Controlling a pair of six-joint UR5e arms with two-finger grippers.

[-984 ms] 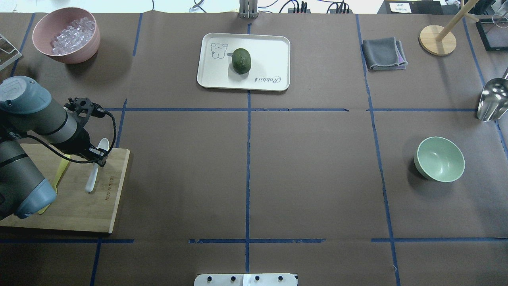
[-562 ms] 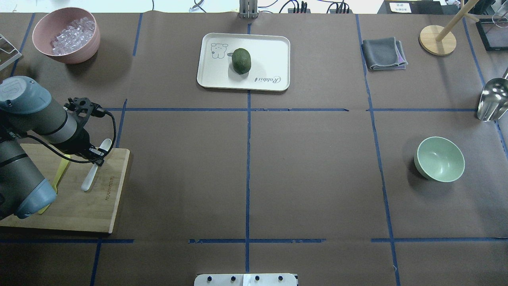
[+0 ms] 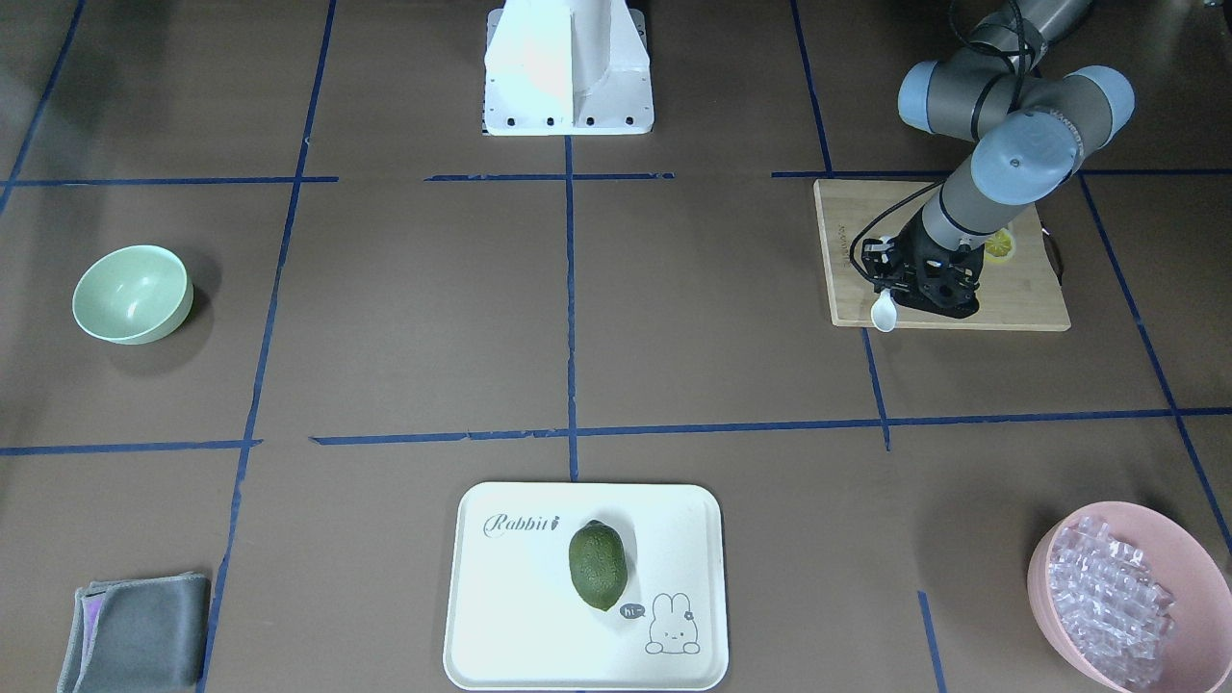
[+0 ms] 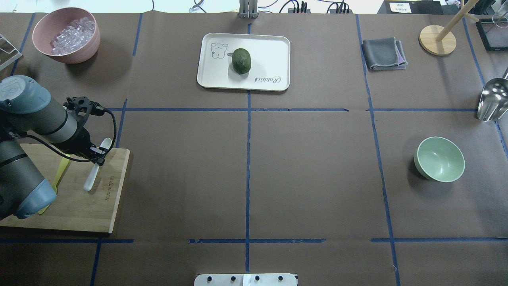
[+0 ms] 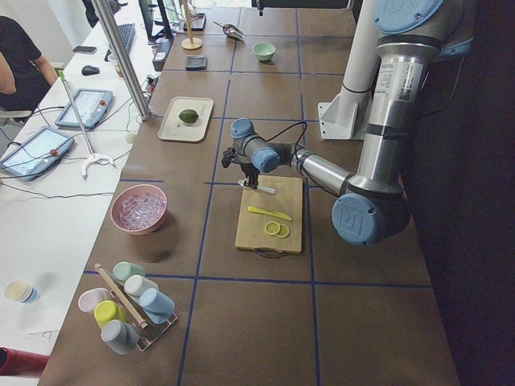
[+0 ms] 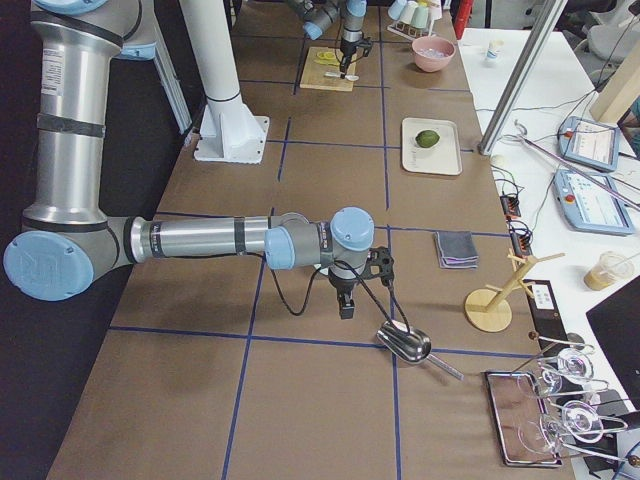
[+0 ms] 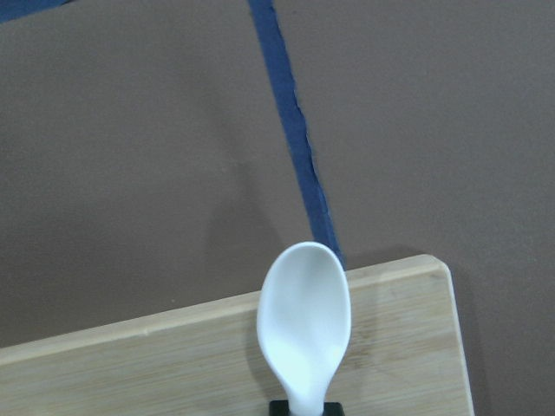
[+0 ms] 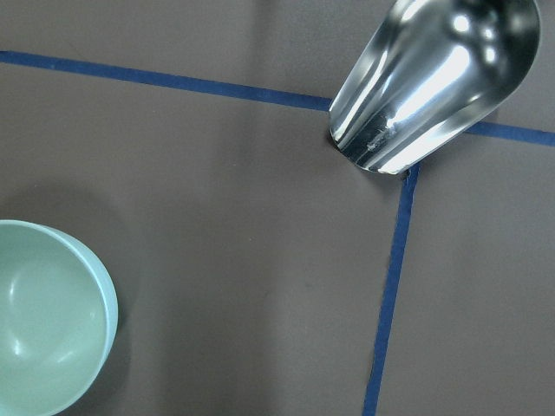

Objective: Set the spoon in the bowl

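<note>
The white spoon (image 4: 94,169) is held by its handle in my left gripper (image 4: 98,157) over the far right corner of the wooden cutting board (image 4: 79,206). Its scoop (image 7: 303,322) sticks out past the board's edge; it also shows in the front-facing view (image 3: 884,313). The mint-green bowl (image 4: 439,159) stands empty and upright on the far right of the table, far from the spoon. It also shows in the right wrist view (image 8: 43,321). My right gripper (image 6: 345,305) shows in the exterior right view and at the top edge of the left view, hovering near the bowl; I cannot tell whether it is open or shut.
A yellow-green knife (image 4: 59,174) and lemon slices (image 3: 999,245) lie on the board. A pink bowl of clear pieces (image 4: 66,35) stands at the back left. A tray with an avocado (image 4: 244,61), a grey cloth (image 4: 384,53), a wooden stand (image 4: 437,39) and a metal scoop (image 4: 492,99) are also on the table.
The spoon's handle end swung slightly left, then partly back, and the left wrist stayed in place. The bowl has not moved.
</note>
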